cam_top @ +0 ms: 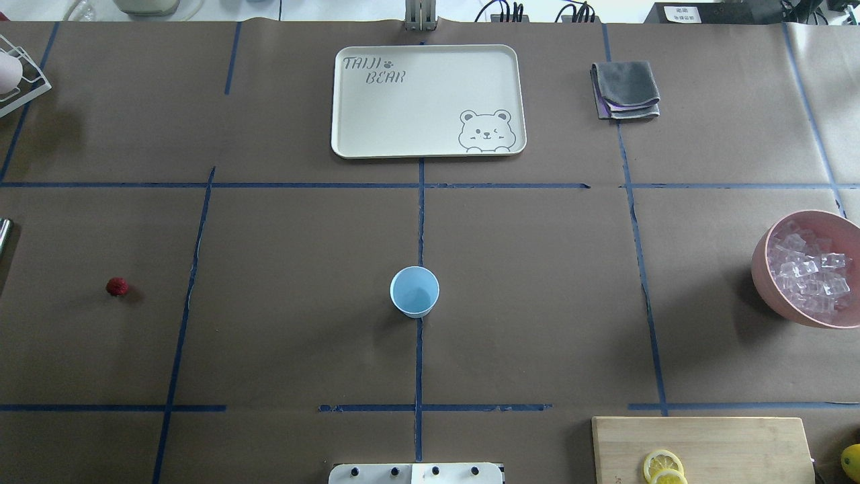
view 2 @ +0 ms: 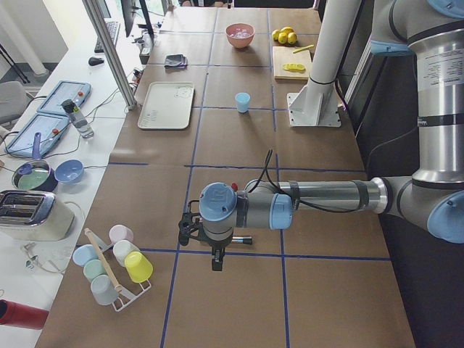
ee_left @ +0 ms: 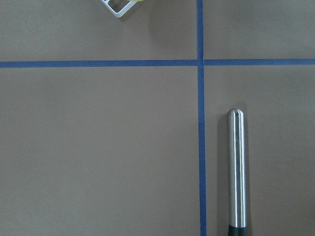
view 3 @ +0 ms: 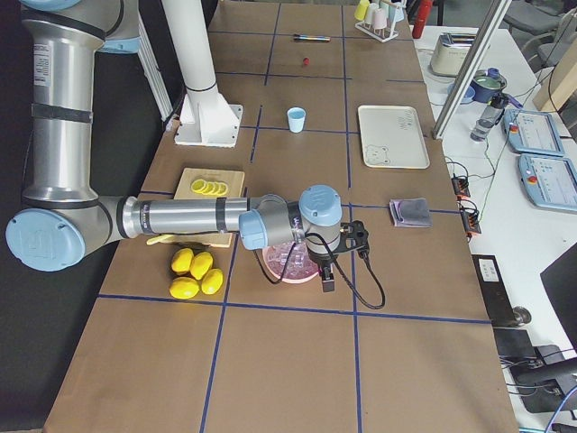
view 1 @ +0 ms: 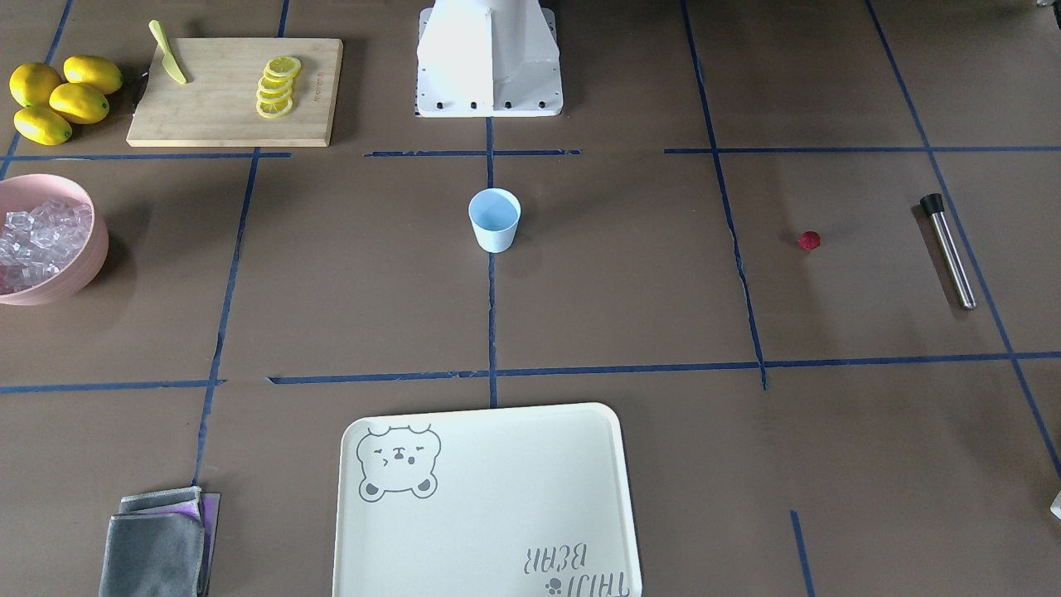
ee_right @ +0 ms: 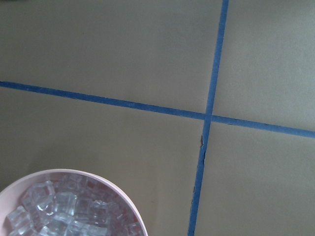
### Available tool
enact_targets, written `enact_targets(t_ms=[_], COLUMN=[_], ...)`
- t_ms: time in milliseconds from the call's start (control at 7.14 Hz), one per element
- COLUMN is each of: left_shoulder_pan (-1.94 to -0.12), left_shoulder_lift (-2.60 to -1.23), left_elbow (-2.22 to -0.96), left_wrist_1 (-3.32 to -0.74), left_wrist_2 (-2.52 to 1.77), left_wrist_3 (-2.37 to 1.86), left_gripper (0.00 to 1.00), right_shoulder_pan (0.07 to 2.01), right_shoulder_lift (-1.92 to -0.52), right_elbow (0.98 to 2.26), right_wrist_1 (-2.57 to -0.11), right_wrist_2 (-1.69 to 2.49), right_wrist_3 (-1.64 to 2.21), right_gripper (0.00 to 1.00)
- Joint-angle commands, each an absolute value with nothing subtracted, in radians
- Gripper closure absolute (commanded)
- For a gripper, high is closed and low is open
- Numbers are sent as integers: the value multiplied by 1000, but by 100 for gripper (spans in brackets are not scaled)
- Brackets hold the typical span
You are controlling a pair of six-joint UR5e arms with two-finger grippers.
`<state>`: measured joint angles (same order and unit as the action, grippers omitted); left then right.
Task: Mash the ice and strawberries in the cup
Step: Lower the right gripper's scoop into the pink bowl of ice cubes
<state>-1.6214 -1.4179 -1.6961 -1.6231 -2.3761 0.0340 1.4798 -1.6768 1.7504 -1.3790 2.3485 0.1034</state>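
The pale-blue cup point(view 1: 494, 220) stands upright and empty at the table's middle; it also shows in the overhead view point(cam_top: 414, 291). The dark-red strawberry point(view 1: 809, 240) lies alone on the table on my left side point(cam_top: 117, 287). The ice point(view 1: 37, 236) fills a pink bowl point(cam_top: 762, 269) on my right side, also in the right wrist view point(ee_right: 64, 211). My left gripper point(view 2: 216, 262) hangs over the table above a steel muddler point(ee_left: 236, 172). My right gripper point(view 3: 327, 284) hangs beside the bowl. Neither gripper's fingers show in a wrist view, so I cannot tell whether they are open or shut.
A cream bear tray point(cam_top: 349, 101) and a folded grey cloth point(cam_top: 626, 89) lie at the far side. A wooden board point(view 1: 215, 99) holds lemon slices point(view 1: 276, 86) and a knife point(view 1: 168, 51), with whole lemons point(view 1: 62, 98) beside it. A cup rack point(view 2: 116, 268) stands at the left end.
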Motion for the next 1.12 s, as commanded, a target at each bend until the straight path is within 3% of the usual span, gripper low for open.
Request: enact_targets(t_ms=[0,280,700,980], left_shoulder_pan=[-1621,-1621,-1621,-1621], left_shoulder_lift=[-1417,-1417,-1411,-1411], left_elbow=[-1698,-1697,-1697,-1694], left_wrist_1=[-1623,-1623,-1623,-1624], left_wrist_2=[-2376,-2376,-2378,-2378], left_wrist_3=[34,34,37,38], left_gripper=[0,0,0,0], right_shoulder_pan=[1399,1341,1266,1223], right_shoulder_lift=[-1703,-1738,-1743,-1741], right_elbow=[1827,1888,1879,1853], right_wrist_1=[-1371,-1371,-1370,-1368], right_wrist_2=[2321,2289,2286,2284], right_wrist_3=[242,334,368,362], right_gripper=[2,2,25,29])
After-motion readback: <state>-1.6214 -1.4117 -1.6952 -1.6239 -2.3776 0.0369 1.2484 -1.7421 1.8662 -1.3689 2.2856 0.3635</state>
